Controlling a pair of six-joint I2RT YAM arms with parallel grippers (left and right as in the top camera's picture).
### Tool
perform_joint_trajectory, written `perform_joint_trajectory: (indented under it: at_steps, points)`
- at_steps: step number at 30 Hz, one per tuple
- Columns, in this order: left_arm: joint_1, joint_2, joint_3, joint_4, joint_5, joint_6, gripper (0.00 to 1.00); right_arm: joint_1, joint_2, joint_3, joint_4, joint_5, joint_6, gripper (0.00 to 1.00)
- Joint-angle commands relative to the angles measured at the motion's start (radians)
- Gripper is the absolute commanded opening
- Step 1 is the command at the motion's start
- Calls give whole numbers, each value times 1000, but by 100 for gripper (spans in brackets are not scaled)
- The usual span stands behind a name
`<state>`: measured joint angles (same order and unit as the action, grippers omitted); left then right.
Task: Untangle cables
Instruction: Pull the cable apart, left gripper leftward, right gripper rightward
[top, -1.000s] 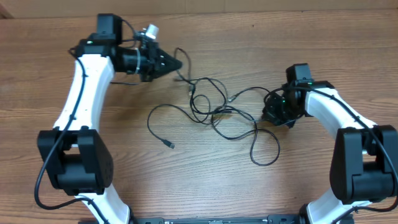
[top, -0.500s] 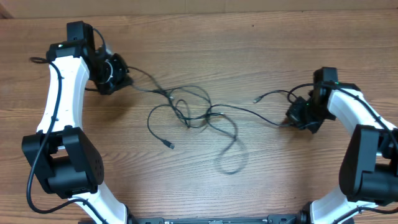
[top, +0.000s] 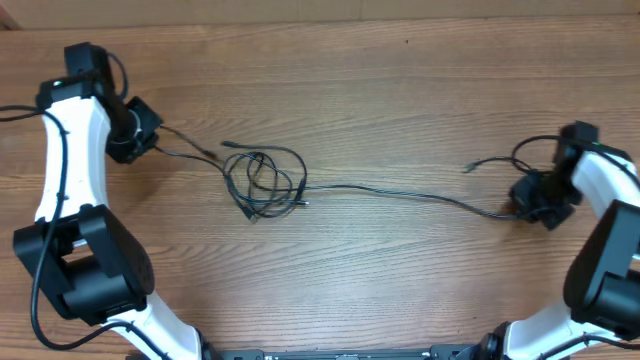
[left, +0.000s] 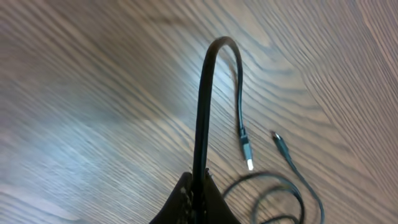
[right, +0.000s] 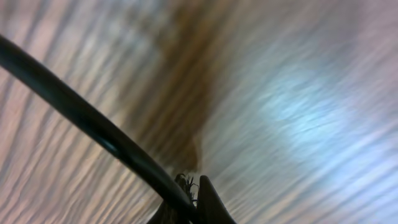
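the cables (top: 265, 182) were only partly untangled. the left gripper (top: 150, 138), near the far left corner of the tabletop (top: 400, 100), had its fingers clamped on 1 cord. the right gripper (top: 520, 203), by the right edge, pinched another the same way. between them 1 long strand (top: 400, 192) lay nearly straight across the middle. a tight bunch of loops sat left of centre, and working that knot loose seemed to be what remained.
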<state>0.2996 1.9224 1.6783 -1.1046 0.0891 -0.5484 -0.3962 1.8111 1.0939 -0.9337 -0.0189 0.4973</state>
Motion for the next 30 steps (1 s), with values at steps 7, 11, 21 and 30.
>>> perform_joint_trajectory:
  at_steps: [7, 11, 21, 30]
  points:
    - [119, -13, 17, 0, 92, -27, 4, -278, 2, 18, 20, -27, 86, 4]
    - [146, -13, 16, 1, 137, -17, 4, -373, 2, 18, 43, -163, 87, 4]
    - [104, -13, -29, 42, 248, 28, 4, -395, 2, 18, 0, -351, 37, 4]
    - [-44, -13, -41, 78, 276, 71, 4, -212, 2, 24, 7, -378, -66, 65]
